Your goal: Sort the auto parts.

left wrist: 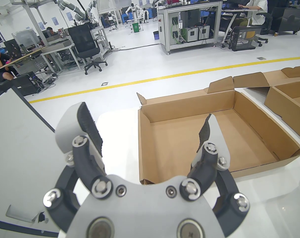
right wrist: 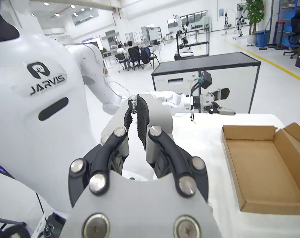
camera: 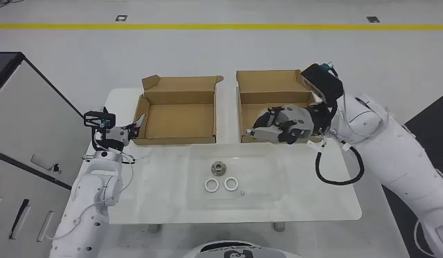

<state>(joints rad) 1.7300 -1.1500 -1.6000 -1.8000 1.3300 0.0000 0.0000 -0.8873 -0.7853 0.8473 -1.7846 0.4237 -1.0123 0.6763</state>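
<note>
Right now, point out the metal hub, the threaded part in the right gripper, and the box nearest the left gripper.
metal hub point(camera: 219, 167): top view, its raised middle.
threaded part point(right wrist: 133, 104): right wrist view, its exposed threaded end.
box point(camera: 181, 122): top view, its bare floor.

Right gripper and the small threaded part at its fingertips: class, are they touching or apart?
Touching. The right wrist view shows the right gripper pinching the small threaded part between its closed jaws, with no gap visible.
</note>
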